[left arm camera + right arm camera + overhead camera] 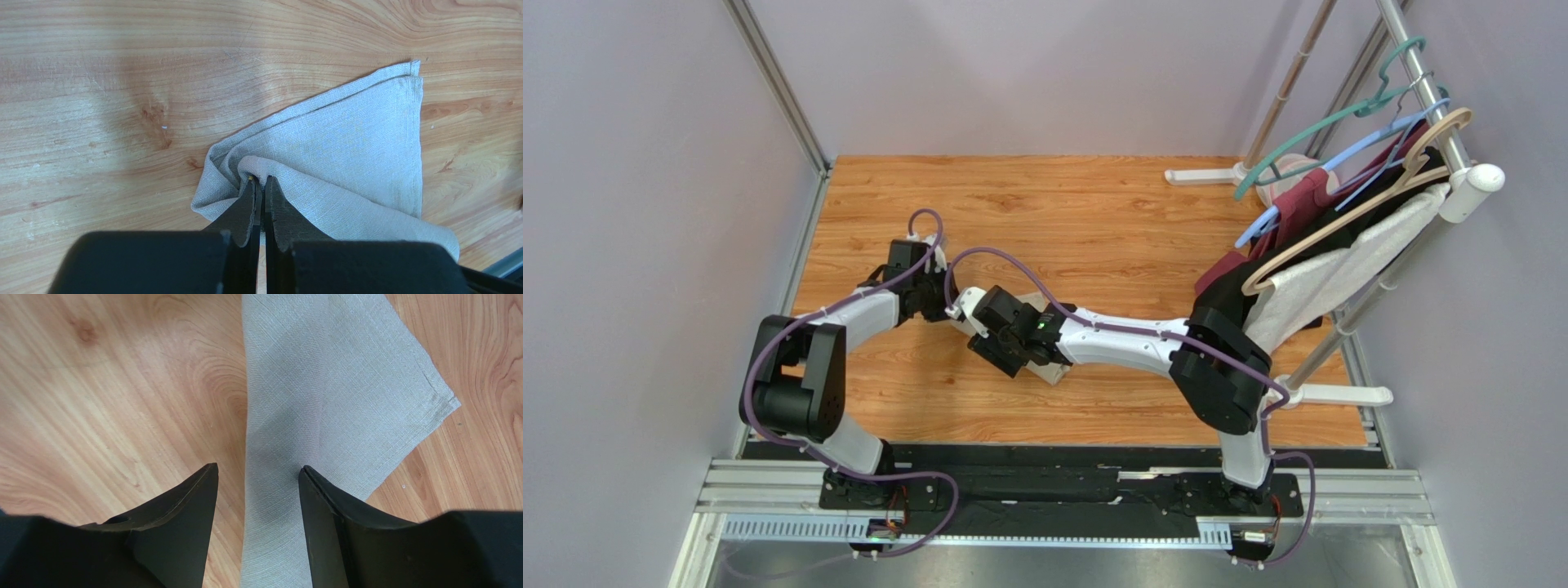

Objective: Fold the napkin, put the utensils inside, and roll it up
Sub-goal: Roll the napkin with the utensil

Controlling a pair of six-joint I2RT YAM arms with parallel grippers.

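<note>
The napkin (pixel 356 153) lies folded on the wooden table (pixel 92 92), with one corner pointing away from the left wrist camera. My left gripper (pixel 260 182) is shut on a raised bunch of cloth at the napkin's near left edge. In the right wrist view the napkin (pixel 331 386) runs as a flat band under my right gripper (pixel 258 471). That gripper is open, with one finger over bare wood and the other over cloth. From above, both grippers meet at mid-table and the arms hide most of the napkin (pixel 1053 371). The utensils are out of view.
A clothes rack (pixel 1437 116) with hangers and white and maroon garments (pixel 1320 245) stands at the right. Its white feet (pixel 1204 175) rest on the table's right side. Grey walls close in the left, the back and the right.
</note>
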